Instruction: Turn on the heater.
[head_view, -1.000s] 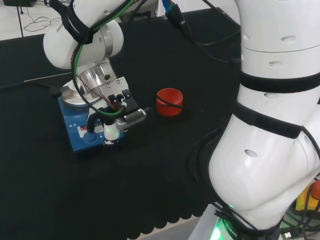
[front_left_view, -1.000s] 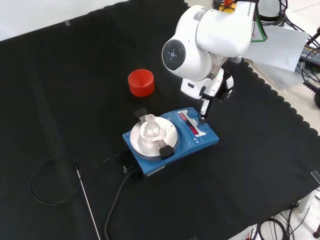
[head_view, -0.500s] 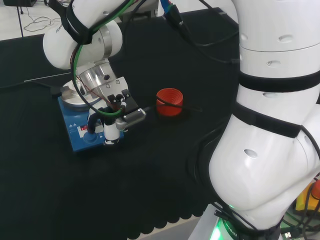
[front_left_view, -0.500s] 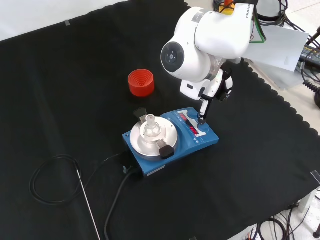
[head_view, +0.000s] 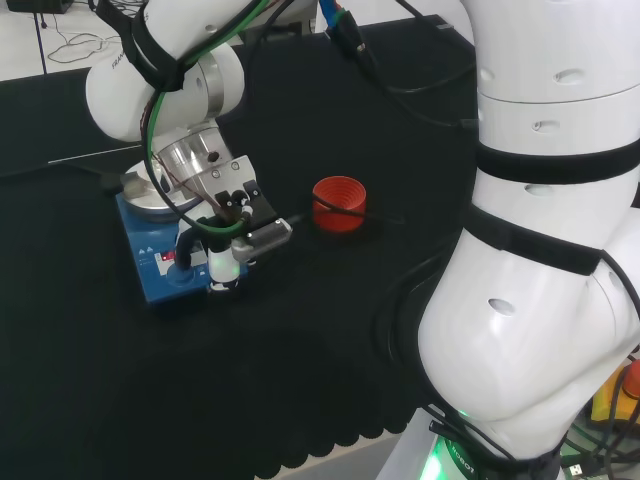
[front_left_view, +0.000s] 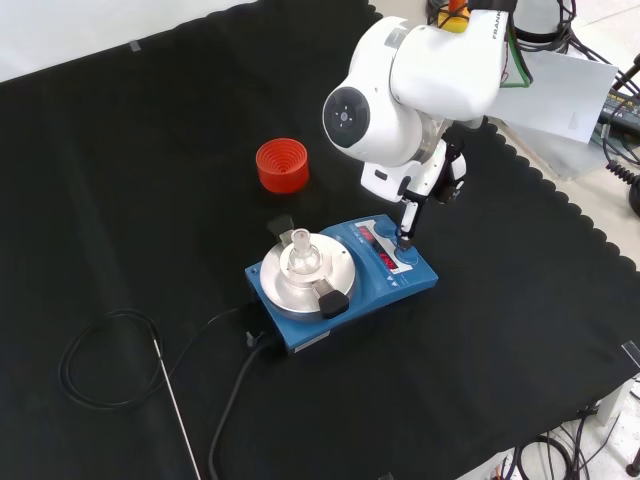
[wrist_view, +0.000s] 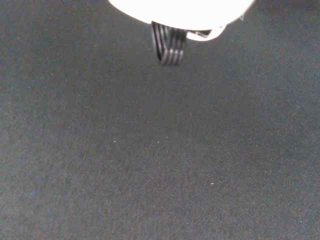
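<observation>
Heater (front_left_view: 340, 275): blue, on the counter (front_left_view: 120, 180), round plate toward front-view left, control panel toward the right. Hand (front_left_view: 425, 180): directly above the panel end, one straight finger (front_left_view: 405, 222) pointing down, tip at or just touching a control by the red display. Nothing grasped; other fingers' pose unclear. Next move judged: short press straight down.
</observation>
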